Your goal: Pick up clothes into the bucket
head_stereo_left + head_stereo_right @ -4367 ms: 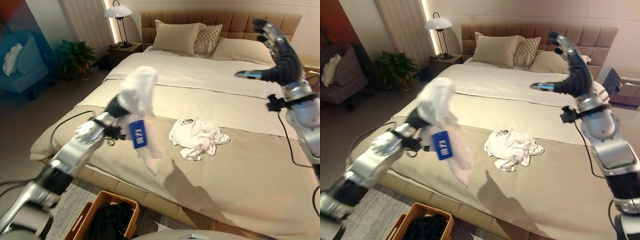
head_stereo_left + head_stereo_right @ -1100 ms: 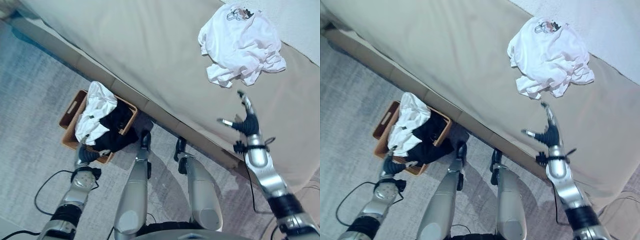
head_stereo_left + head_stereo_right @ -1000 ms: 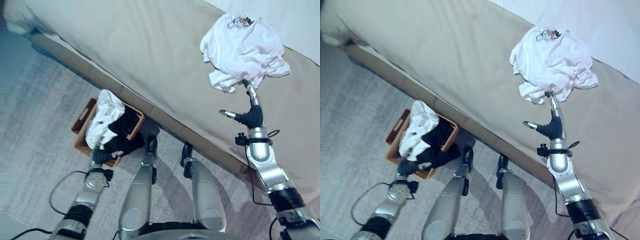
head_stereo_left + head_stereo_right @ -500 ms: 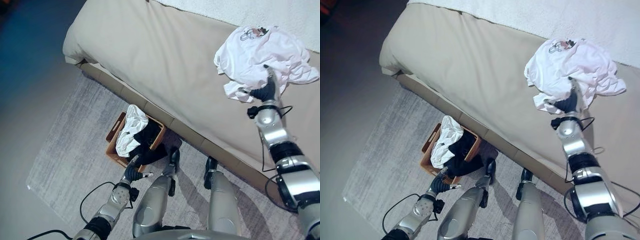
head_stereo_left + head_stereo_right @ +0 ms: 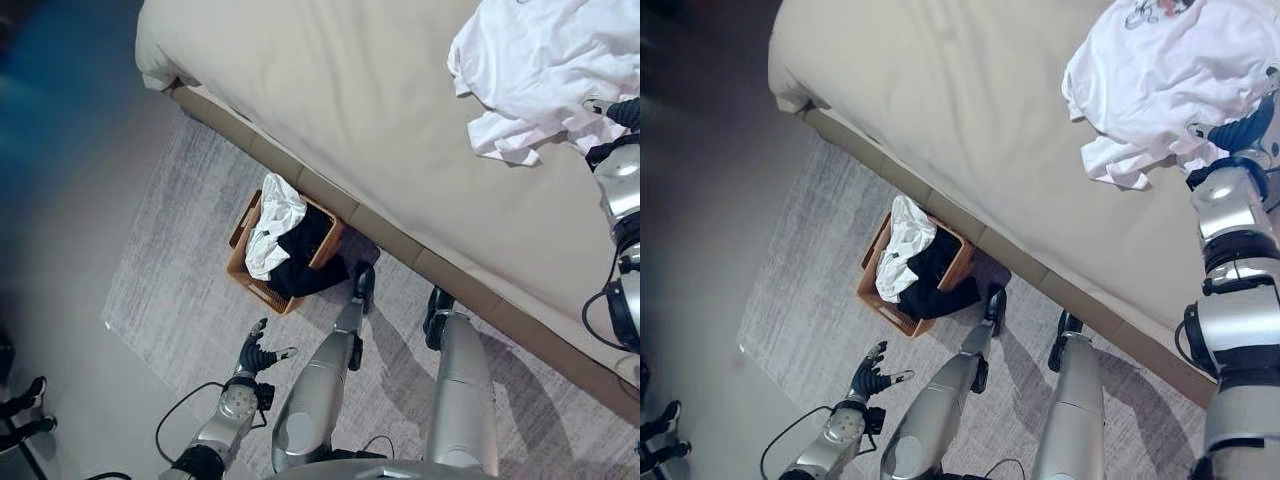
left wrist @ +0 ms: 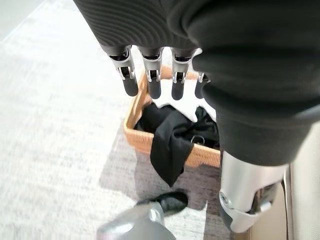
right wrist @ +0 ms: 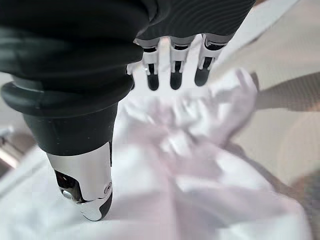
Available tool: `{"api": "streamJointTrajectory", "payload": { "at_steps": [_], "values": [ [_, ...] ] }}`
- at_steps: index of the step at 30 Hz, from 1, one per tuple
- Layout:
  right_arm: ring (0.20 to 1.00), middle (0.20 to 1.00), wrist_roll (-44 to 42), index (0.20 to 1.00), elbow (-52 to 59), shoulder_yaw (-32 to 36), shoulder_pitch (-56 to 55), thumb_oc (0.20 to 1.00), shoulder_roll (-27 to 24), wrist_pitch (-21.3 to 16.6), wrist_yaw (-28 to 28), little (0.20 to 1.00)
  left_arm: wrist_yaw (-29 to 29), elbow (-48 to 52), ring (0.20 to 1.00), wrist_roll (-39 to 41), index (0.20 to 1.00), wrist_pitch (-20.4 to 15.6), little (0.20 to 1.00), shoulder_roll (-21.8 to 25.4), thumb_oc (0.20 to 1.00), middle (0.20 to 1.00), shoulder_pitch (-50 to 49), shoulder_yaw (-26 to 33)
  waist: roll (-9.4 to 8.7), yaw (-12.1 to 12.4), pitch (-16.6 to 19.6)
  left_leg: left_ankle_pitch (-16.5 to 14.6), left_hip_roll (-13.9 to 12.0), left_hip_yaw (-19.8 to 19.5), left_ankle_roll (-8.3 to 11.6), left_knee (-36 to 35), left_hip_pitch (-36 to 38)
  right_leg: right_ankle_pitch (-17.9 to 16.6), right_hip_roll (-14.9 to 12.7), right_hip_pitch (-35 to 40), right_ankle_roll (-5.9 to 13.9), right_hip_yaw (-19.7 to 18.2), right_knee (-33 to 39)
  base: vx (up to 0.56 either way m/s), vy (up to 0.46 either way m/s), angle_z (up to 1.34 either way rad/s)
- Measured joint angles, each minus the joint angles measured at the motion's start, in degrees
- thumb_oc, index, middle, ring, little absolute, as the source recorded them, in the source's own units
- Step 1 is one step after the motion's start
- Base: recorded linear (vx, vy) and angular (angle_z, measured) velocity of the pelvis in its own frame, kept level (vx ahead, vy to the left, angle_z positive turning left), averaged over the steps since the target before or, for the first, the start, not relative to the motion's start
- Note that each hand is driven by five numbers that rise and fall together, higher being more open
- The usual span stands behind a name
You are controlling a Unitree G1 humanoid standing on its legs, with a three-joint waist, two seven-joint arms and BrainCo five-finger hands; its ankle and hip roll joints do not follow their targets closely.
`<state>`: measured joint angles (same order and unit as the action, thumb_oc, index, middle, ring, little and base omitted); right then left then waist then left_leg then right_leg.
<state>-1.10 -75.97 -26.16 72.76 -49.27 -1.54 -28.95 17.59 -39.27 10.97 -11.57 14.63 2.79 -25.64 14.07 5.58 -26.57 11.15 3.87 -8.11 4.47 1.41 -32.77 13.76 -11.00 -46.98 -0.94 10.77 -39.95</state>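
A crumpled white shirt (image 5: 545, 60) lies on the beige bed (image 5: 350, 110). My right hand (image 5: 1245, 132) rests at the shirt's near edge, open; in the right wrist view its straight fingers (image 7: 172, 70) and thumb (image 7: 85, 185) spread over the white shirt (image 7: 200, 165). On the rug by the bed stands a brown wicker basket (image 5: 262, 293) holding a white garment (image 5: 272, 222) and black clothing (image 5: 305, 270) that droops over its rim. My left hand (image 5: 255, 352) hangs open over the rug, short of the basket (image 6: 172, 150), holding nothing.
The bed's edge (image 5: 420, 255) runs diagonally between the basket and the shirt. A grey rug (image 5: 170, 270) covers the floor around the basket. A person's shoes (image 5: 20, 410) stand on the bare floor at the far left.
The white garment my left hand carried now lies in the basket, and that hand has drawn back, open. My right hand has reached out to the shirt's edge. The camera has also shifted.
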Motion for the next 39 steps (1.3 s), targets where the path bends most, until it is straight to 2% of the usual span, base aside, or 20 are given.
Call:
{"api": "streamJointTrajectory", "payload": {
  "at_steps": [4,9,11,12,13,14,20,24,31,36,37,39],
  "values": [
    [1.000,1.000,0.06,1.000,-0.03,-2.79,3.50,1.000,-0.05,0.25,0.03,1.000,-0.32,3.63,1.000,-0.19,1.000,-0.35,1.000,0.25,1.000,1.000,2.24,-5.85,-0.26,-0.10,-0.26,0.01,-0.37,0.30,0.01,0.24,-4.98,-0.54,0.80,-5.33,-0.72,-0.61,-0.22,0.00,-0.033,-0.09],
    [1.000,1.000,0.64,1.000,-0.30,-6.16,5.86,1.000,-0.41,0.27,-0.35,1.000,-0.26,7.82,1.000,-0.15,1.000,-1.23,1.000,0.19,1.000,1.000,3.56,-6.96,-1.01,0.00,-0.79,0.04,0.16,1.10,-0.01,0.38,-6.12,-0.70,0.50,-7.28,-0.96,-1.63,-1.19,-0.01,0.003,-0.03],
    [1.000,1.000,0.77,1.000,-0.25,-9.64,8.37,1.000,-0.43,0.39,0.12,1.000,-0.27,8.72,1.000,-0.06,1.000,-1.35,1.000,0.27,1.000,1.000,3.46,-6.95,-1.02,-0.05,-0.79,0.05,0.48,1.86,-0.01,0.43,-6.29,-0.71,0.31,-7.85,-0.97,-2.48,-1.38,-0.01,0.007,-0.08],
    [0.746,0.746,0.75,0.746,-0.01,-9.68,8.66,0.746,-0.62,0.27,0.69,0.746,-0.28,8.70,1.000,-0.06,1.000,-1.50,1.000,0.26,1.000,1.000,3.56,-6.90,-1.02,-0.04,-0.79,0.06,0.67,1.91,-0.01,0.45,-6.30,-0.71,0.10,-7.92,-0.96,-2.58,-1.55,0.00,0.000,0.00],
    [0.322,0.322,0.70,0.322,-0.04,-9.91,8.66,0.322,-0.74,0.26,1.08,0.322,-0.28,8.56,1.000,-0.06,1.000,-1.57,1.000,0.24,1.000,1.000,3.59,-6.92,-1.02,-0.03,-0.79,0.06,0.80,1.86,-0.01,0.52,-6.30,-0.71,-0.04,-7.93,-0.96,-2.58,-1.67,-0.02,0.015,0.04],
    [0.200,0.200,0.70,0.200,-0.02,-10.18,8.67,0.200,-0.84,0.23,1.33,0.200,-0.34,8.28,1.000,-0.07,1.000,-1.57,1.000,0.23,1.000,1.000,3.60,-6.99,-1.02,0.03,-0.79,0.06,0.91,1.86,-0.01,0.69,-6.34,-0.70,-0.15,-7.94,-0.96,-2.60,-1.74,-0.02,0.019,0.03],
    [0.200,0.200,0.40,0.200,0.58,-12.03,11.14,0.200,-0.62,-0.38,4.14,0.200,-0.57,2.86,1.000,0.02,1.000,-1.33,1.000,-0.12,1.000,1.000,4.54,-6.75,-1.05,-0.04,-0.81,0.06,1.32,2.21,-0.02,1.37,-5.93,-0.83,-0.35,-7.46,-0.81,-3.26,-1.78,-0.02,0.017,-0.01],
    [0.200,0.200,2.75,0.200,2.14,-16.46,10.76,0.200,-0.42,-0.60,5.00,0.200,-0.53,1.76,1.000,-0.02,1.000,-1.28,1.000,-0.12,1.000,1.000,4.87,-6.43,-1.14,-0.07,-0.87,0.05,0.93,2.49,-0.03,1.89,-3.93,-1.68,0.09,-4.77,-0.10,-3.29,-0.61,-0.07,0.059,-0.07],
    [0.200,0.200,4.86,0.200,5.02,-16.89,8.88,0.200,1.29,-0.87,6.39,0.200,-0.92,1.32,1.000,-0.11,1.000,-1.22,1.000,0.05,1.000,1.000,6.26,-5.57,-1.36,-2.03,-1.02,-0.26,0.21,4.28,-0.46,0.54,6.24,-2.87,1.73,6.39,2.12,-4.86,4.59,0.02,0.091,-0.16],
    [0.200,0.200,4.91,0.200,7.47,-11.69,4.52,0.200,2.58,-1.02,7.50,0.200,-1.89,-2.18,1.000,-0.81,1.000,-0.53,1.000,-0.05,1.000,1.000,7.05,-3.28,-1.45,-3.19,-1.08,-0.90,-0.47,6.54,-1.55,-1.05,14.45,-4.54,2.93,15.12,3.56,-6.37,9.20,0.12,0.095,-0.24],
    [0.200,0.200,4.83,0.200,8.43,-11.08,3.27,0.200,2.53,-1.01,7.63,0.200,-2.13,-2.74,1.000,-1.29,1.000,-0.34,1.000,-0.13,1.000,1.000,7.28,-2.69,-1.58,-4.49,-1.14,-1.29,-0.67,6.70,-1.91,-0.98,16.45,-4.95,3.55,17.78,3.47,-6.84,10.74,0.09,0.048,-0.22],
    [0.200,0.200,4.07,0.200,13.90,-8.73,-0.69,0.200,2.50,-1.70,7.77,0.200,-2.36,-2.76,1.000,-1.32,1.000,-0.22,1.000,0.28,1.000,1.000,6.27,-0.41,-2.54,-5.48,-0.33,-2.73,-1.09,8.10,-2.39,-1.02,20.18,-5.39,3.97,21.92,4.01,-7.47,13.04,0.13,0.036,-0.31]
  ]
}}
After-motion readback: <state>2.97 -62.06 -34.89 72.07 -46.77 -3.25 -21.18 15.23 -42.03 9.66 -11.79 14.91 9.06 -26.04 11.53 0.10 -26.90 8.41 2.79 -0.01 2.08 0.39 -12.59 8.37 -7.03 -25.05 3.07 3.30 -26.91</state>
